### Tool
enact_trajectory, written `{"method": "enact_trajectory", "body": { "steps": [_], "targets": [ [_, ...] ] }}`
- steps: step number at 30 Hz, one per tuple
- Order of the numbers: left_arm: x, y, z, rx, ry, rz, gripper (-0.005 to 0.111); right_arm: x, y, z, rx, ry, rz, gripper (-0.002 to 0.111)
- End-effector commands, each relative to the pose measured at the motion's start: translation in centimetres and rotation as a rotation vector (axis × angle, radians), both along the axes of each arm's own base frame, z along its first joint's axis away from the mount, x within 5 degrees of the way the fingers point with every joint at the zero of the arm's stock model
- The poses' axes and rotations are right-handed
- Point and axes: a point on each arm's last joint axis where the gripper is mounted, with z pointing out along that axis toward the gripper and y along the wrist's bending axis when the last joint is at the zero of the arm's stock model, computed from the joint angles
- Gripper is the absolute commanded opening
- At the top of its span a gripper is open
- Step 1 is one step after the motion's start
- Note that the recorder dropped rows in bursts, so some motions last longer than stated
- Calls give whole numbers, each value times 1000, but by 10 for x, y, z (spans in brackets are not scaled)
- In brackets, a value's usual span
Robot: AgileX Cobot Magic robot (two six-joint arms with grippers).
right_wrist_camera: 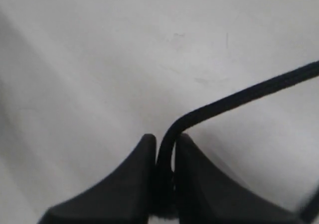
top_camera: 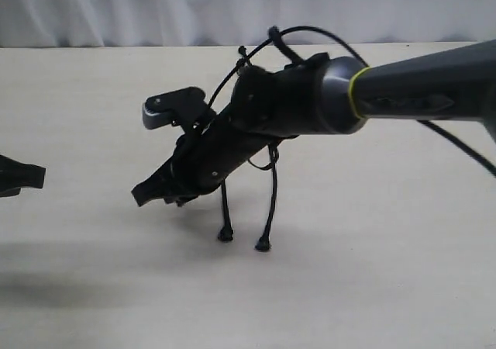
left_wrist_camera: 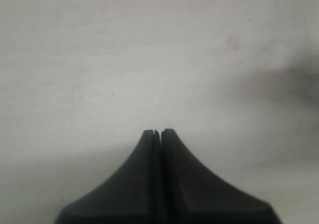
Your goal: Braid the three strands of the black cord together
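My right gripper [right_wrist_camera: 164,137] is shut on one black strand [right_wrist_camera: 239,97], which bends out of the jaws and runs off across the table. In the exterior view this gripper [top_camera: 144,195] points down and left near the middle. Two other strands [top_camera: 270,202] come out from under the right arm, ending in small knobs [top_camera: 225,234] on the table. The cord's knotted end sticks up above the arm. My left gripper [left_wrist_camera: 160,131] is shut with nothing in it over bare table, seen at the far left edge [top_camera: 22,177].
The pale table [top_camera: 372,271] stretches all round. The right arm [top_camera: 418,89] spans from the right edge to the middle, with a thicker black cable [top_camera: 310,29] looping over it. A white curtain [top_camera: 232,8] hangs behind.
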Motion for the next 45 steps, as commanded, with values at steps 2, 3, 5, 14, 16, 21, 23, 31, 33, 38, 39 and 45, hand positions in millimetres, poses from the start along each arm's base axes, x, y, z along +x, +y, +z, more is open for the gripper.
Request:
{"method": "enact_trajectory", "body": {
  "steps": [2, 3, 5, 14, 16, 21, 23, 31, 33, 38, 39, 45],
  "targets": [
    [1, 0, 1, -8, -10, 7, 0, -7, 9, 3, -67, 124, 94, 46],
    [1, 0, 1, -8, -10, 7, 0, -5, 8, 12, -89, 118, 102, 51],
    [1, 0, 1, -8, -10, 7, 0, -1, 2, 29, -174, 90, 94, 55],
    [1, 0, 1, -8, -10, 7, 0, 16, -16, 3, -415, 52, -109, 54],
    [1, 0, 1, -8, -10, 7, 0, 16, -16, -12, -439, 78, -106, 54],
    [2, 0, 1, -6, -21, 9, 0, 16, -16, -33, -475, 116, -104, 44],
    [2, 0, 2, -6, -27, 10, 0, 15, -16, -35, -484, 112, -73, 26],
    [3, 0, 2, -19, -31, 19, 0, 33, -32, 20, -508, 3, -40, 4],
    [3, 0, 2, -19, -31, 19, 0, 43, -50, 38, -485, -7, -71, 4],
    [2, -1, 1, -19, -20, 15, 0, 62, -112, 46, -507, 90, -160, 4],
    [2, -1, 1, -25, -18, 18, 0, 64, -125, 43, -518, 117, -185, 4],
    [0, -13, 0, -32, 4, -44, 0, 55, -177, 8, -525, 266, -270, 4]
  ]
}}
